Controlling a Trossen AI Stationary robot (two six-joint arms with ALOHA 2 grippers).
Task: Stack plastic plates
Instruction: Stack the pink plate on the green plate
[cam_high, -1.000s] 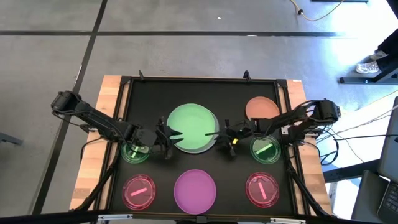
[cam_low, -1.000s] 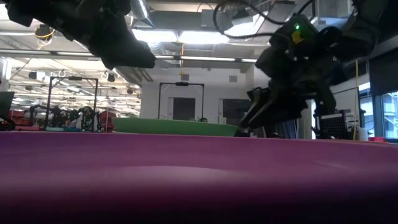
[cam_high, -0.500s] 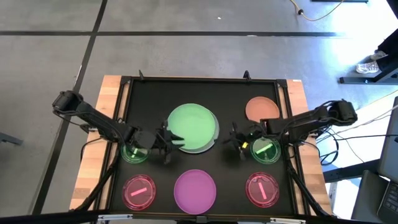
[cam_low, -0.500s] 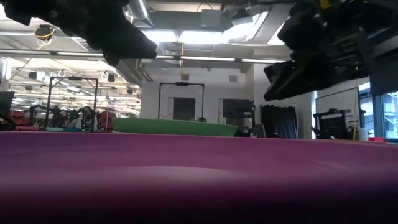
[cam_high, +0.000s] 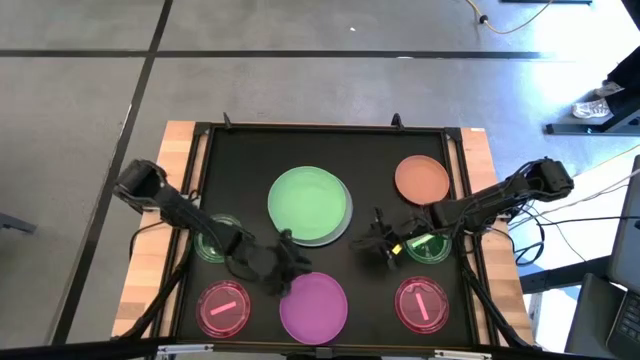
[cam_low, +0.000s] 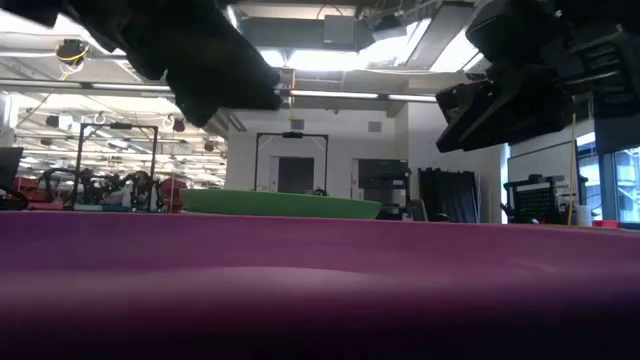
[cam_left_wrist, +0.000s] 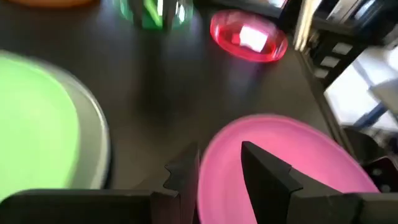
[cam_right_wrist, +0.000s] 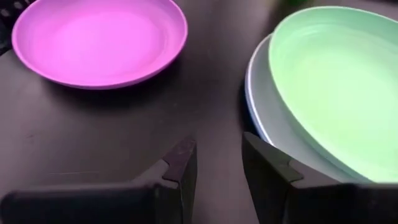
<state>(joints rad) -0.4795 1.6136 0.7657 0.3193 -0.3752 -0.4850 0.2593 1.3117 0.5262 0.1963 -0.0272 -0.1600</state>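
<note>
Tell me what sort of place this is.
Probably a robotics lab or workshop: a black-matted table on a bare concrete floor, metal racks and exposed ceiling ducts behind it.

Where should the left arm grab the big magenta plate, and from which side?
Best bet is the raised rim of the magenta plate on its edge nearest the large green plate. The left tool already hangs open by that edge. The plate lies flat, so only its thin lip offers a hold: one finger inside, one outside, coming from above.

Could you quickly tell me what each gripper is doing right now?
Left gripper: open, empty, at the magenta plate's rim.
Right gripper: open, empty, beside the green plate.
</note>
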